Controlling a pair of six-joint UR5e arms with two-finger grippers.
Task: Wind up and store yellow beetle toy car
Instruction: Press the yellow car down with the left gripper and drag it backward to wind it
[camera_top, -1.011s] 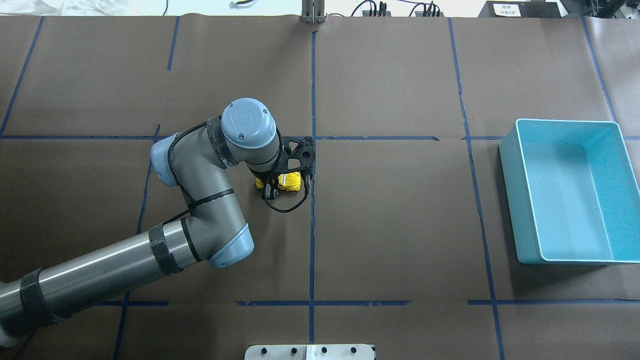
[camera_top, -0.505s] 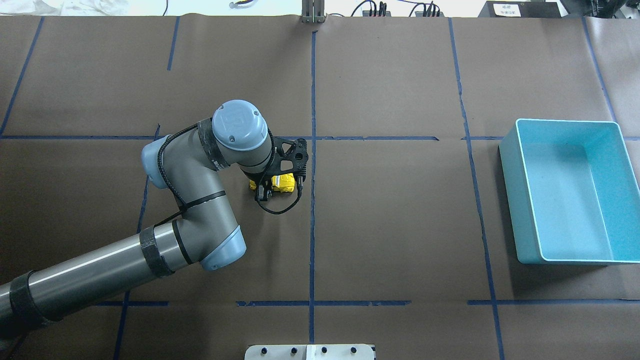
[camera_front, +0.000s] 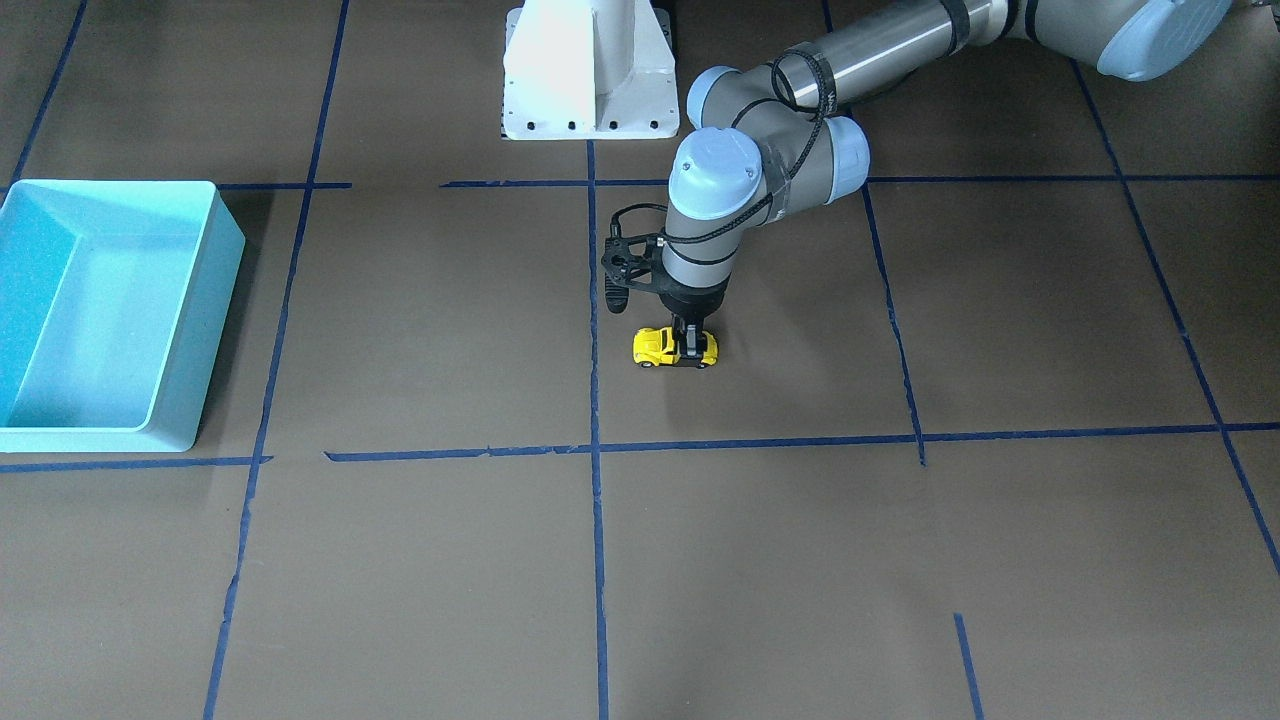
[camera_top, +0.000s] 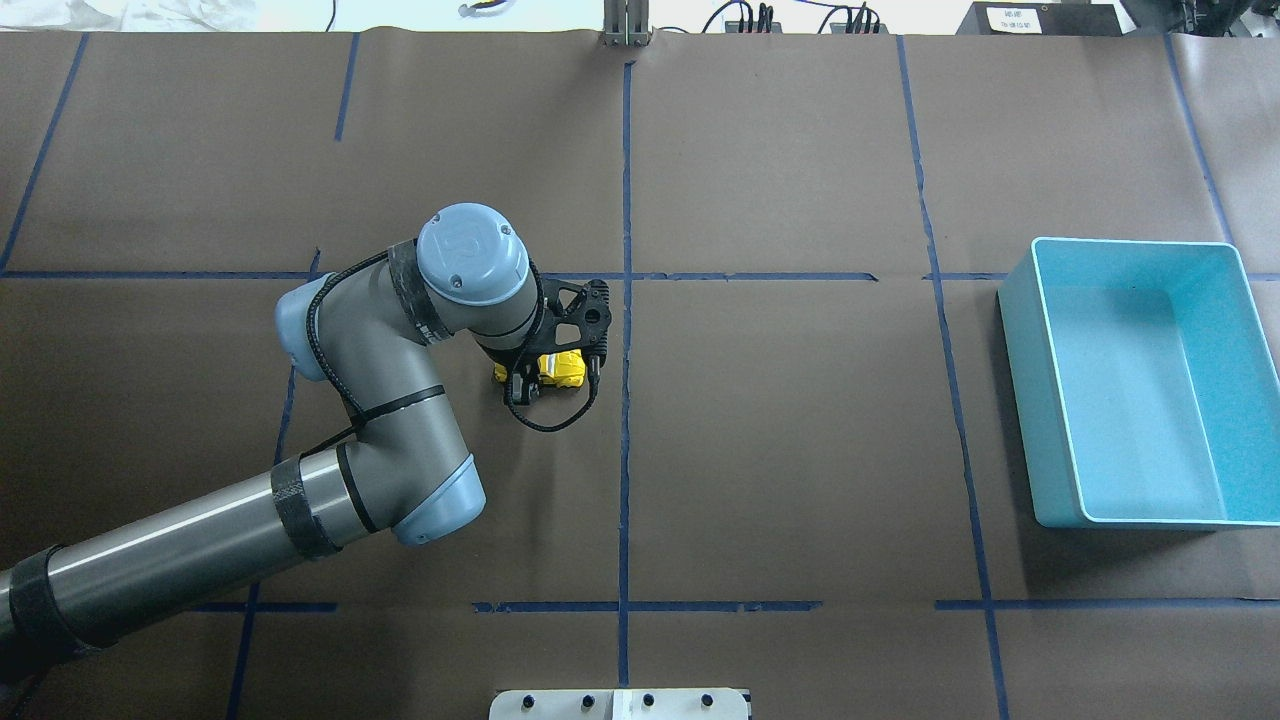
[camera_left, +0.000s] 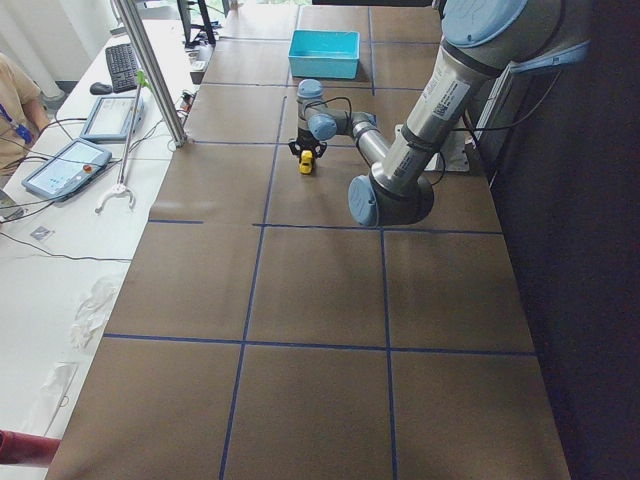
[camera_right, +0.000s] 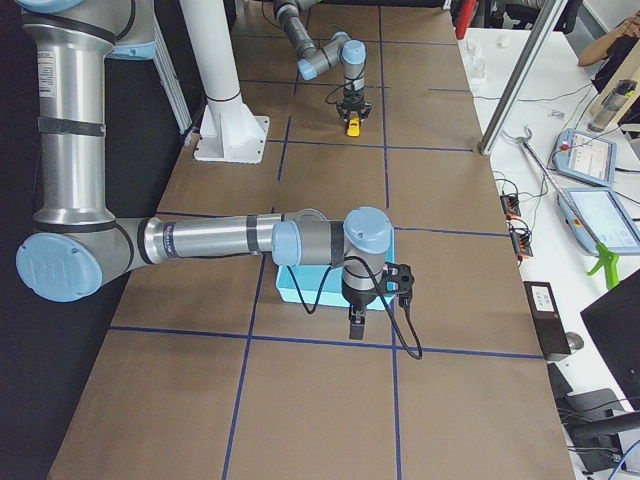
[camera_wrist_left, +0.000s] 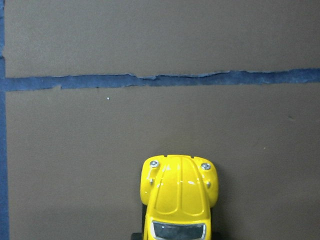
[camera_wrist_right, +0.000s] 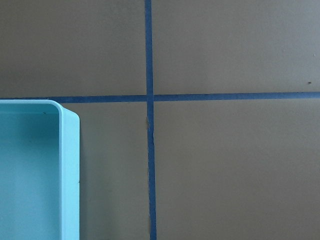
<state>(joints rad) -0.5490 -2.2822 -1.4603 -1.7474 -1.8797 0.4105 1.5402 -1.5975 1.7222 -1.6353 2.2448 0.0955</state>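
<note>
Fingers (camera_front: 691, 348): the two fingers of the left gripper (camera_front: 687, 340) point straight down and are closed across the middle of the yellow beetle toy car (camera_front: 660, 346), one on each flank.
Car position: wheels down on the table (camera_top: 800, 450), just beside the centre blue tape line (camera_top: 624, 480) on the robot's left of it, and well apart from the turquoise bin (camera_top: 1035, 400).
Car heading: the nose points toward the centre tape line – the left wrist view shows the bonnet, both headlights and the top of the windscreen, with a tape strip across the table ahead.
Car markings: no badge or lettering can be made out on the body.
Right gripper (camera_right: 356, 325): seen only from the table's end, hanging just beside the bin's near wall; whether its fingers are apart or together cannot be told.
Right wrist view: one corner of the bin at the lower left, and a crossing of two tape lines.
Joint cap emblem (camera_top: 467, 240): a raised mark on the blue cap of the left arm – not legible.
White label (camera_top: 1010, 18): on a dark box beyond the table's far edge; printed lines are present but too small to read.
</note>
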